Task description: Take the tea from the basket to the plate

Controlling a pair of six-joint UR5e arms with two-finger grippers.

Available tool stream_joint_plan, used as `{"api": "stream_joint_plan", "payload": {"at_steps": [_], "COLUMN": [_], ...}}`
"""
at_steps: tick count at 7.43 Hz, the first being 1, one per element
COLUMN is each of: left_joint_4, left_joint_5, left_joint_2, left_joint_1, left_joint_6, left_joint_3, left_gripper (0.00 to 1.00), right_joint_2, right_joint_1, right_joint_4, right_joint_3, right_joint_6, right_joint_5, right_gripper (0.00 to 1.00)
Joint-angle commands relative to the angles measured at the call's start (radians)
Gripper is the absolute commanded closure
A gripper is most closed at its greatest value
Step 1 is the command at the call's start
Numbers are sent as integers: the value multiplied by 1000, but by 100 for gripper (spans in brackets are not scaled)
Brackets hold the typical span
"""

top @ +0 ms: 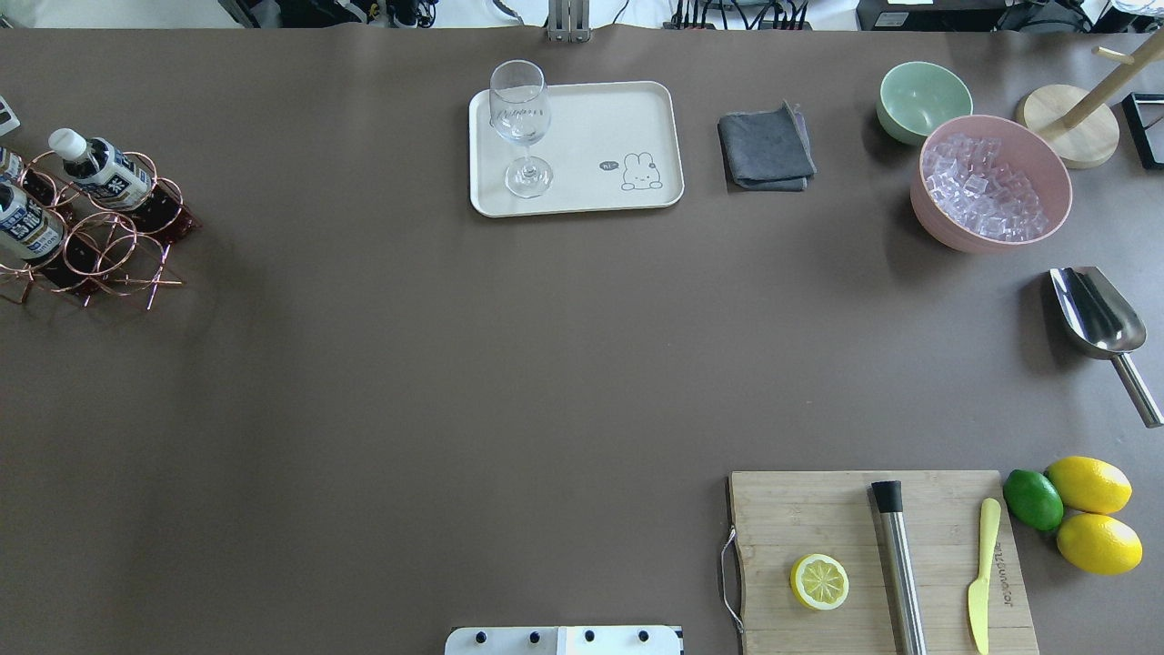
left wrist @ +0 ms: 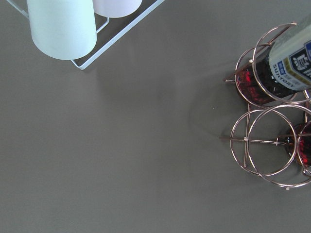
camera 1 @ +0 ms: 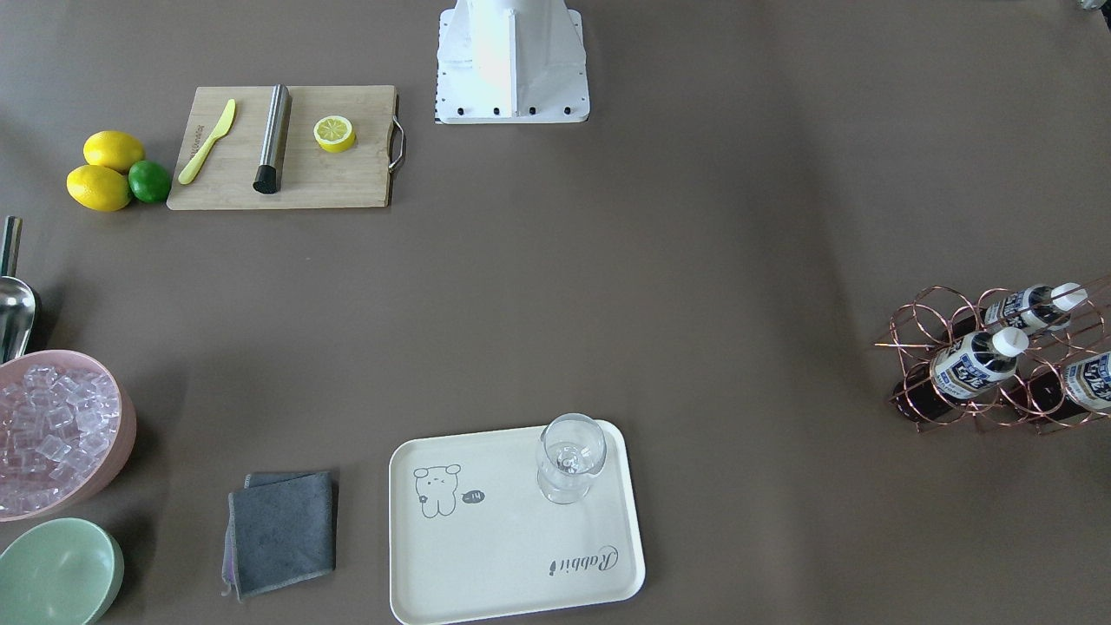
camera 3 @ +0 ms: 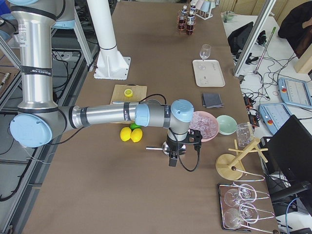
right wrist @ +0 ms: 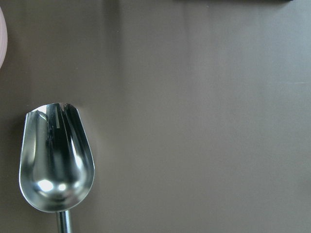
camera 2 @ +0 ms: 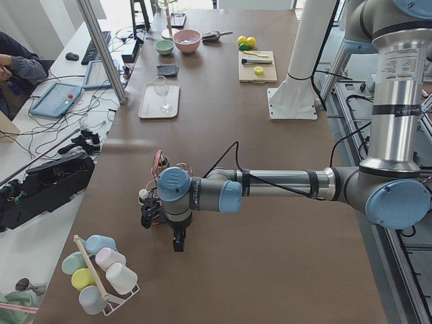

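Three tea bottles [camera 1: 976,365] sit upright in the basket [camera 1: 911,344] at the robot-left end of the counter [camera 1: 694,260], well apart from the plate [camera 1: 512,555]. A wine glass [camera 1: 568,456] stands on the plate. Left end effector [camera 2: 177,241] hangs near the basket, right end effector [camera 3: 172,160] above the scoop [right wrist: 56,155]. Spread or pressed together: can't tell for either.

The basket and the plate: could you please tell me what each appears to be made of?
The basket looks like thin metal wire with a shiny rose-gold finish; its rings glint. The plate looks like matte cream plastic or melamine, smooth with a printed drawing; ceramic is possible.
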Motion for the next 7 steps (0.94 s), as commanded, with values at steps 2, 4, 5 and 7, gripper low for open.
{"api": "stream_joint_plan", "payload": {"at_steps": [2, 4, 5, 7], "left_joint_4": [2, 2, 0, 99], "left_joint_5": [-7, -30, -41, -30], "left_joint_2": [3, 9, 18, 40], "left_joint_1": [0, 0, 0, -6], "left_joint_6": [0, 0, 3, 156], "left_joint_3": [4, 1, -3, -45], "left_gripper": [2, 2, 2, 2], "right_joint_2": [-4, -1, 0, 2], "right_joint_1": [0, 0, 0, 0], "right_joint_4": [12, 12, 13, 13], "right_joint_3": [-1, -7, -8, -10], "right_joint_6": [1, -1, -1, -1], "right_joint_5": [0, 1, 1, 0], "right_gripper": [0, 0, 0, 0]}}
